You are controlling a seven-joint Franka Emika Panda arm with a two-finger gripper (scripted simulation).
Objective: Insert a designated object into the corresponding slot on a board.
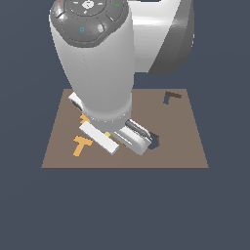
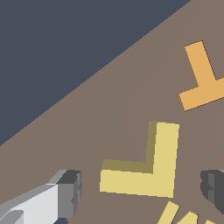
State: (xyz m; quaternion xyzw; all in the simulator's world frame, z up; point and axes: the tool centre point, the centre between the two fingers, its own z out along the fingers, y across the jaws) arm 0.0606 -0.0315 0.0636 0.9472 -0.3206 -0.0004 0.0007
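Note:
The pale-yellow L piece [image 2: 153, 171] lies flat on the brown board [image 2: 109, 105]. My gripper [image 2: 142, 189] is open. One finger [image 2: 69, 192] and the other finger [image 2: 214, 186] stand on either side of the piece, both apart from it. In the exterior view the arm's hand [image 1: 119, 138] hovers low over the board [image 1: 188, 146] and hides the piece, apart from a yellow speck [image 1: 107, 134]. The dark L-shaped slot [image 1: 171, 96] is at the board's far corner on the exterior view's right, away from the hand.
An orange T piece [image 1: 81, 145] lies by the hand on the exterior view's left; it also shows in the wrist view [image 2: 201, 81]. A pale-yellow M-shaped piece [image 2: 183, 216] lies just beyond the L piece. A dark hexagonal hole [image 1: 154, 141] sits beside the hand.

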